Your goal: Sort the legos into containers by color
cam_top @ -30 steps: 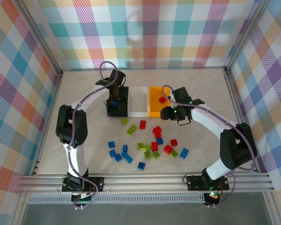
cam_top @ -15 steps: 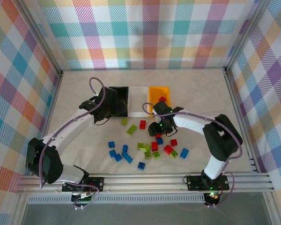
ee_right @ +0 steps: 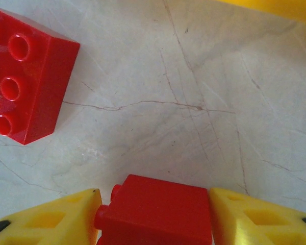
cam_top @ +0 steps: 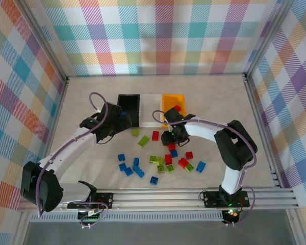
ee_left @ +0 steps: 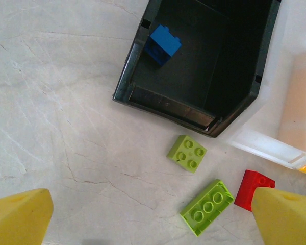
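Note:
The containers stand in a row at the back: black (cam_top: pixel 128 108), white (cam_top: pixel 151 109) and orange (cam_top: pixel 171 103). A blue lego (ee_left: pixel 164 45) lies in the black container (ee_left: pixel 143 94), and a red one (cam_top: pixel 176 108) in the orange. My left gripper (cam_top: pixel 122 123) (ee_left: pixel 152 200) hangs open just in front of the black container, above a square lime lego (ee_left: pixel 187 153) and a long lime lego (ee_left: pixel 206 206). My right gripper (cam_top: pixel 169 138) (ee_right: pixel 155 196) is low over the table, shut on a red lego (ee_right: pixel 155 212). Another red lego (ee_right: pixel 25 84) lies beside it.
Loose legos are scattered across the near table: a blue group (cam_top: pixel 128 166), a lime group (cam_top: pixel 161 164), red ones (cam_top: pixel 183 162) and a blue one (cam_top: pixel 200 166). A single red lego (cam_top: pixel 155 135) lies between the grippers. Aluminium rails edge the table.
My left gripper opened over the black container, then drew back toward the near left. My right gripper came down from the orange container to the red legos and closed on one.

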`<state>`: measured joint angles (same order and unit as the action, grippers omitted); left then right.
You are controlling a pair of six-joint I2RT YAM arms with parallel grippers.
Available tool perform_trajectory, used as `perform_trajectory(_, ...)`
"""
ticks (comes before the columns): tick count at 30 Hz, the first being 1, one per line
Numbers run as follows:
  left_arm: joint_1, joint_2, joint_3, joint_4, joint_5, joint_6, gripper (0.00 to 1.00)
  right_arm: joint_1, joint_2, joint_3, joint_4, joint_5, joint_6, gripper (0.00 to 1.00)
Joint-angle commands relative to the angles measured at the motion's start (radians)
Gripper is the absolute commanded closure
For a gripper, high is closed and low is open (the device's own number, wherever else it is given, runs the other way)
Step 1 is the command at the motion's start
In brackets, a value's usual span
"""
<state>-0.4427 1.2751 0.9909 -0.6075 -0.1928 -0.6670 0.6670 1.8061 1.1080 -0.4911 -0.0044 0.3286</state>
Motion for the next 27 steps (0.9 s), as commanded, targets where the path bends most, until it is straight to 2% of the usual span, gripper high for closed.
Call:
perform_trajectory(1, 0.012, -0.001, -0.006, -0.021, -0.017, -0.01, 0.0, -0.001, 0.009, 0.012, -0.017, -0.019, 0.003, 0.43)
perform_trajectory(8, 0.014, -0.011, 0.012, -0.038, -0.03, -0.007, 0.0, -0.004, -0.044, 0.027, -0.007, -0.009, -0.006, 0.59)
perform_trajectory(12, 0.015, -0.02, 0.02, -0.049, -0.025, -0.007, 0.0, -0.02, -0.091, 0.067, -0.025, 0.003, -0.015, 0.62)
perform_trajectory(16, 0.016, -0.038, 0.019, -0.057, -0.014, -0.001, 0.0, -0.089, -0.138, 0.139, -0.038, 0.006, -0.029, 0.61)
perform_trajectory(19, 0.017, -0.045, 0.011, -0.063, -0.004, -0.001, 0.0, -0.148, -0.103, 0.228, -0.052, 0.004, -0.04, 0.61)
perform_trajectory(27, 0.016, -0.075, -0.026, -0.082, 0.019, -0.003, 0.01, -0.254, 0.123, 0.436, -0.061, -0.041, -0.045, 0.61)
